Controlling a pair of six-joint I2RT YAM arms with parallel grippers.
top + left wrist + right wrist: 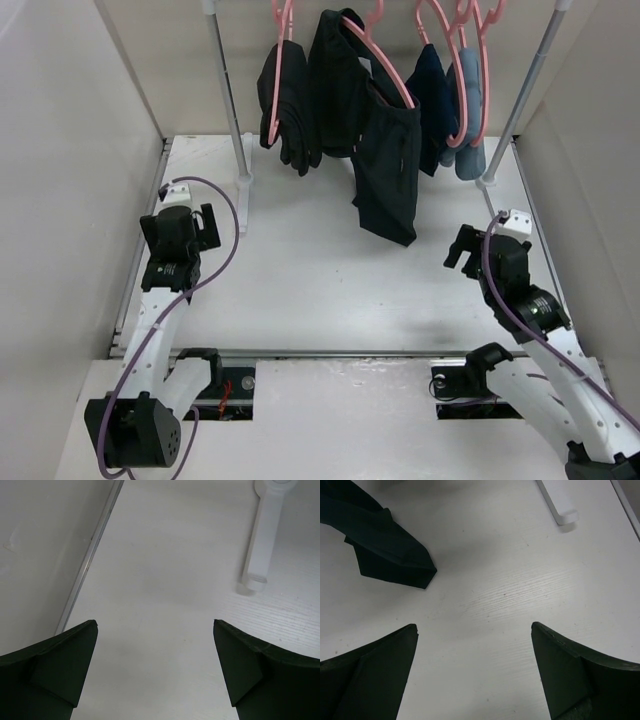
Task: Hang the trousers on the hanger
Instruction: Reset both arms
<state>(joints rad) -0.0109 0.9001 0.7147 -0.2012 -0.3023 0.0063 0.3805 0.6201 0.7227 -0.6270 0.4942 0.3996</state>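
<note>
The long black trousers [385, 150] hang draped over a tilted pink hanger [385, 70] on the rail at the back centre. Their lower end reaches down to just above the table, and it also shows in the right wrist view [385, 555] at the upper left. My left gripper [205, 228] is open and empty over the left side of the table, far from the trousers; in its own view [155, 665] only bare table lies between its fingers. My right gripper [462, 245] is open and empty to the right of the trousers' lower end [474, 667].
A shorter black garment [290, 105] hangs on a pink hanger at the left. Navy [437, 100] and light-blue [469, 110] garments hang on pink hangers at the right. The rack's posts [228, 90] [525, 95] stand on white feet [262, 540] [557, 500]. Walls close in both sides.
</note>
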